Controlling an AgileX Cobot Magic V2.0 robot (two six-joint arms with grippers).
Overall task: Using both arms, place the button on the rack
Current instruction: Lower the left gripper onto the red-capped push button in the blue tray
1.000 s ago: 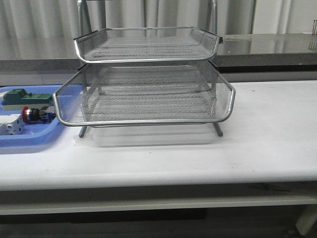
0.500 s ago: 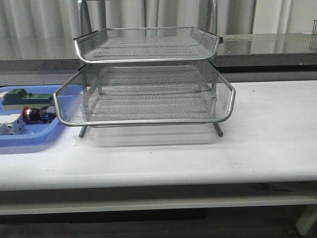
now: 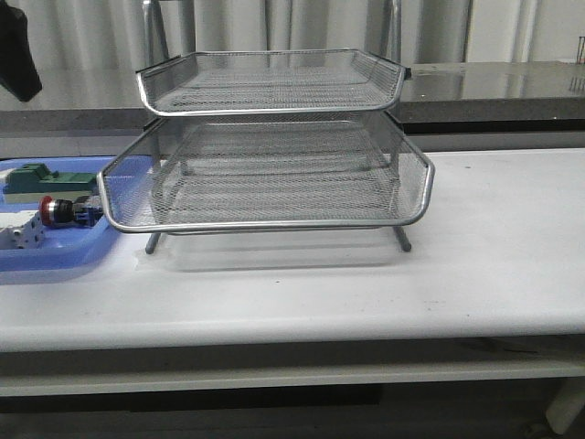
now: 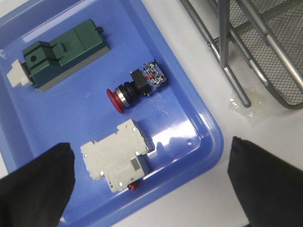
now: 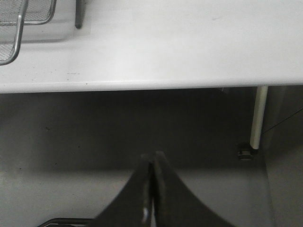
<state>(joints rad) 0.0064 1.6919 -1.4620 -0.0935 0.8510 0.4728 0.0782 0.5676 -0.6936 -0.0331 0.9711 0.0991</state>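
left wrist view: 3 parts in blue tray (image 4: 199, 127): 1 button (image 4: 137, 85) lying on its side, 1 green block (image 4: 61, 52), 1 white boxy part (image 4: 118, 161). 1 rack (image 3: 274, 155) on surface (image 3: 494, 238) beside tray. left hand (image 4: 151, 184) above tray, fingers wide apart; right hand (image 5: 152, 189) fingers pressed together, below surface edge. vs 0.5 s ago: dark arm (image 3: 18, 50) now in front view, top-left.

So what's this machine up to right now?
Nothing is being held yet. The left gripper hangs open above a blue tray, where a red-capped button lies between a green block and a white boxy part. The wire rack beside the tray has nothing on its shelves. The right gripper is shut, off past the table's front edge.
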